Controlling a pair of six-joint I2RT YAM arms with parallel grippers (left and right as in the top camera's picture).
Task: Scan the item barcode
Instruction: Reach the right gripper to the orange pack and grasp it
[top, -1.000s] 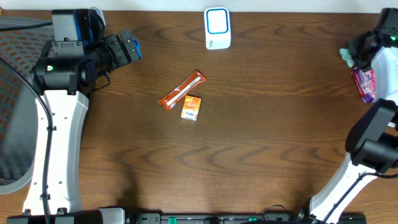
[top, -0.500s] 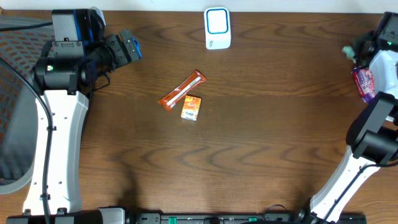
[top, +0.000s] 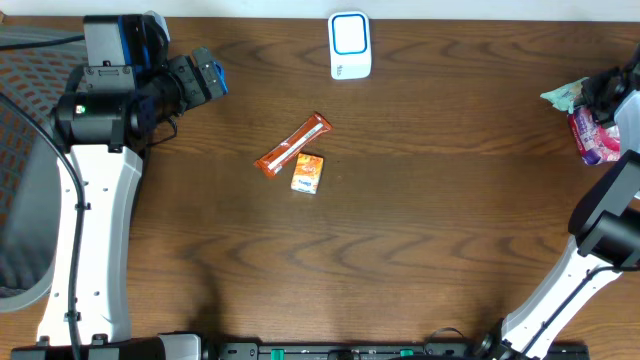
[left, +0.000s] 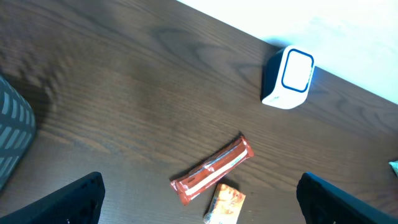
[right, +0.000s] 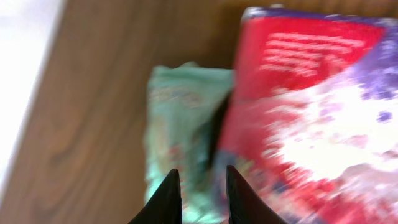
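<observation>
left end effector (top: 205, 73): jaws spread wide, far-left | right end effector (right: 200, 198): jaws narrowly parted, far-right edge

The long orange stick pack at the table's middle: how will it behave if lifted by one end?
The orange stick pack is long, thin and film-wrapped, so it probably sags if held at one end. Lying flat, it should slide, not roll, and may nudge the small orange packet beside it.

The wooden table (top: 420, 230) bore a white scanner (top: 350, 45) at its far edge, an orange bar (top: 293, 145) beside a small packet (top: 308, 173), and a teal pouch (top: 562, 94) against a red bag (top: 592, 138).
</observation>
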